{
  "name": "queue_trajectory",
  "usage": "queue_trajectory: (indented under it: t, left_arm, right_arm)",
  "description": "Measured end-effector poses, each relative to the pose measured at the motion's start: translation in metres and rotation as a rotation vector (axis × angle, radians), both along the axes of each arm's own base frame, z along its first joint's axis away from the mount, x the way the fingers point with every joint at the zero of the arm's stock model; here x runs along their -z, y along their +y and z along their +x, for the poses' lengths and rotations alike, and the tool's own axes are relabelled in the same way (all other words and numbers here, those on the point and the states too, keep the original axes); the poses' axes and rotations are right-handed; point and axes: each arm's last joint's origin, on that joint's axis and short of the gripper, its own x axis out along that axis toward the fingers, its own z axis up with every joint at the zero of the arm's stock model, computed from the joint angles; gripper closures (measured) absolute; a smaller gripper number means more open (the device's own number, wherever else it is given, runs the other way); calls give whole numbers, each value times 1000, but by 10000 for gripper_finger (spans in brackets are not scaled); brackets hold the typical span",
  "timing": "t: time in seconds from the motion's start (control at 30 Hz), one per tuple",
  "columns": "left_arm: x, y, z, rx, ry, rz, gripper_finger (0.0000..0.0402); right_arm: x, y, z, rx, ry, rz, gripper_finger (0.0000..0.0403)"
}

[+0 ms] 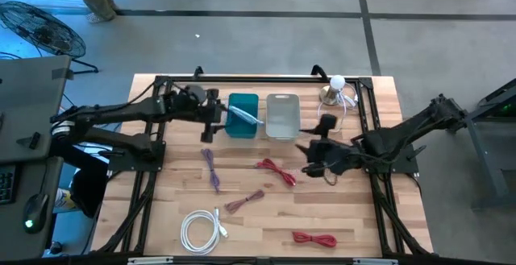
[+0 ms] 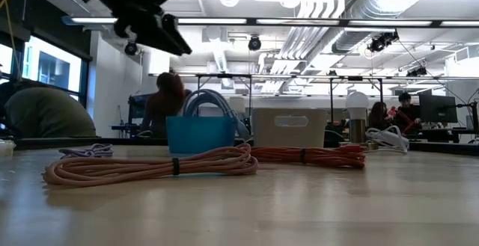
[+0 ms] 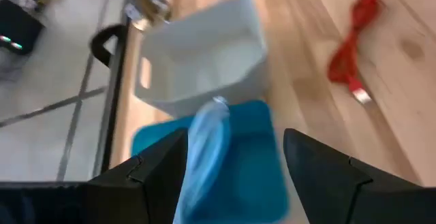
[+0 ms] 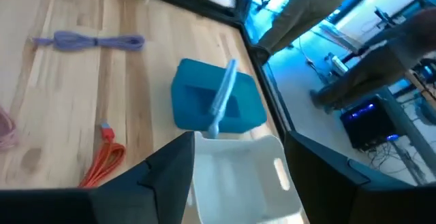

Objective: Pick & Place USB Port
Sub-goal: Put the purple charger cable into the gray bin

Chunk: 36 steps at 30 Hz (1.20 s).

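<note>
A coiled light-blue USB cable (image 1: 245, 118) lies in the blue bin (image 1: 242, 128), one end poking over the rim toward the white bin (image 1: 282, 116). My left gripper (image 1: 213, 113) hovers open just left of the blue bin. Its wrist view shows the cable (image 3: 206, 142) and the blue bin (image 3: 252, 163) between and beyond the fingers, untouched. My right gripper (image 1: 314, 157) is open above the table, right of the white bin. Its wrist view looks over the white bin (image 4: 238, 169) toward the cable (image 4: 222, 96). In the low view the cable (image 2: 209, 100) arches above the blue bin (image 2: 200, 134).
Loose cables lie on the wood: purple (image 1: 211, 168), red (image 1: 276, 171), pinkish (image 1: 244, 202), white (image 1: 201, 229) and a second red one (image 1: 314, 238). A white-bulbed lamp (image 1: 337, 88) stands at the far right corner. People sit beyond the far edge (image 2: 166, 100).
</note>
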Motion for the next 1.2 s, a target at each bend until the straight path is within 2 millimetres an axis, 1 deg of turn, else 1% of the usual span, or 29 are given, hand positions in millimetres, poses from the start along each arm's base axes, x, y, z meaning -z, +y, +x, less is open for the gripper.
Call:
queue_trajectory:
  t: [0.1, 0.17, 0.3, 0.4, 0.47, 0.53, 0.63, 0.7, 0.77, 0.9, 1.0, 1.1, 1.2]
  left_arm:
    - [3, -13, -3, 45, 60, -10, 164]
    - [3, -21, -2, 63, 62, 3, 164]
    - [4, -31, -1, 71, 87, 42, 164]
    - [6, -36, -2, 73, 114, 46, 164]
    - [8, -38, -3, 73, 131, 34, 164]
    - [9, -40, -4, 71, 145, 21, 164]
    - [13, -44, -5, 71, 158, 9, 165]
    - [17, -46, -5, 63, 171, 8, 165]
    - [21, -49, -7, 57, 188, 0, 165]
    - [27, -56, -7, 75, 198, -47, 165]
    - [30, -65, -9, 121, 213, -125, 165]
    - [36, -74, -16, 128, 303, -195, 165]
    - [42, -81, -24, 81, 404, -264, 165]
  right_arm:
    - [-10, -3, -20, 16, -29, 32, 182]
    - [-15, -6, -35, 27, -38, 72, 183]
    - [-17, -16, -61, 102, -35, 166, 183]
    - [-10, -21, -73, 174, -48, 204, 182]
    - [6, -24, -79, 206, -59, 192, 183]
    - [24, -26, -82, 226, -74, 179, 182]
    - [52, -28, -85, 225, -111, 204, 182]
    - [67, -29, -85, 209, -160, 224, 183]
    - [78, -28, -84, 178, -210, 230, 182]
    - [85, -25, -79, 95, -332, 226, 182]
    - [88, -23, -77, 17, -375, 212, 182]
    - [90, -21, -76, -70, -376, 213, 182]
    - [92, -20, -75, -115, -371, 233, 183]
